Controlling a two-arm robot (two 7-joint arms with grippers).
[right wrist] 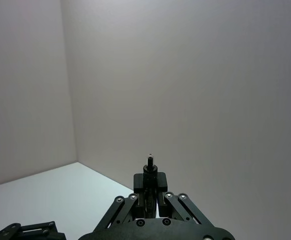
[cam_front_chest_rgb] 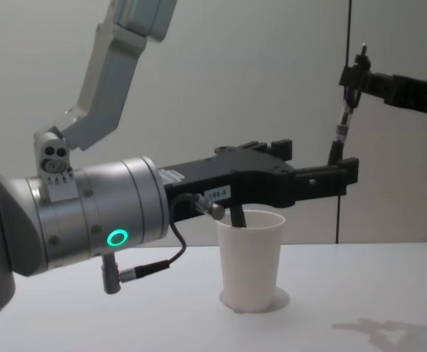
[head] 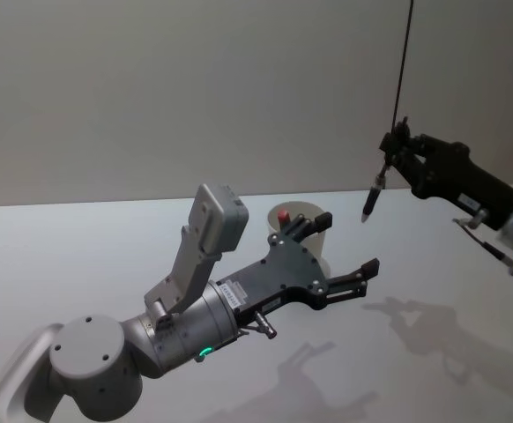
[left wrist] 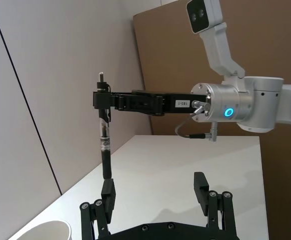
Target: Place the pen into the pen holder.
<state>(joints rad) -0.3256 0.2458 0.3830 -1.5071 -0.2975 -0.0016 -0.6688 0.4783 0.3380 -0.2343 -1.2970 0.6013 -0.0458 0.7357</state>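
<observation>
My right gripper (head: 396, 145) hangs high at the right, shut on the upper end of a black pen (head: 373, 198) that points down. The pen's lower tip is in the air, to the right of and above the white paper cup that serves as pen holder (head: 302, 216). The chest view shows the cup (cam_front_chest_rgb: 250, 257) upright on the table with the pen (cam_front_chest_rgb: 342, 125) well above and right of its rim. My left gripper (head: 346, 244) stands open in front of the cup, holding nothing. In the left wrist view the pen (left wrist: 104, 145) hangs just beyond the open left gripper (left wrist: 154, 189).
Inside the cup stands a dark stick-like item (cam_front_chest_rgb: 239, 217) with a red top (head: 283, 214). The white table (head: 433, 352) is bare to the right of the cup. A plain wall (head: 195, 88) and a thin black vertical line (head: 405, 53) lie behind.
</observation>
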